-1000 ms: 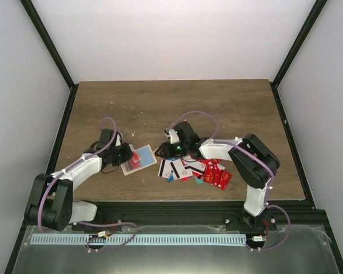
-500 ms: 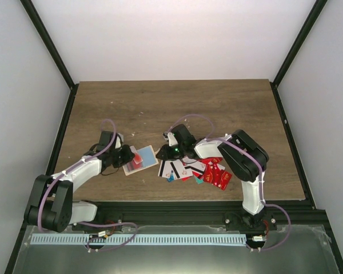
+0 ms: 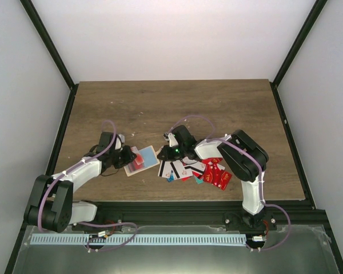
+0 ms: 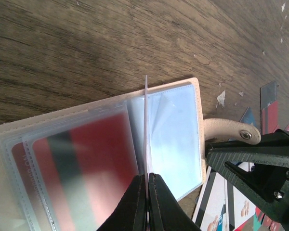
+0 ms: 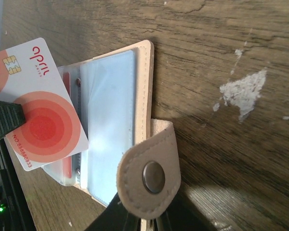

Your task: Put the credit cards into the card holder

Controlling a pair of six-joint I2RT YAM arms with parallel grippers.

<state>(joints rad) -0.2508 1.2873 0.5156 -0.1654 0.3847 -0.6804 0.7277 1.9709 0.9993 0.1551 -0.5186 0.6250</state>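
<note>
1. The left gripper [image 4: 147,180] is clenched on a white card [image 5: 38,106] printed with red rings. The card is turned on edge over the open card holder [image 3: 150,153].
2. The right gripper [image 3: 162,153] has its fingers closed on the holder's snap tab [image 5: 149,173], which is lifted a little off the wood.
3. The card holder lies open on the table [image 3: 171,103], left of centre and toward the near edge, with one gripper on each side of it.
4. Inside it is a fan of clear sleeves [image 5: 111,96]. One sleeve on the left holds a red card [image 4: 86,163] with a dark stripe, and the sleeve nearest the tab looks pale blue.
5. The white card overlaps the left part of the sleeves. I cannot tell whether its edge has entered a pocket.
6. The credit cards [image 3: 208,171] lie in a loose heap to the right of the holder, near the table's near edge. The red ones are on the right of the heap and the white ones with black stripes on the left.
7. The right gripper sits between the holder and the heap, and the nearest striped cards lie just beside it.
</note>
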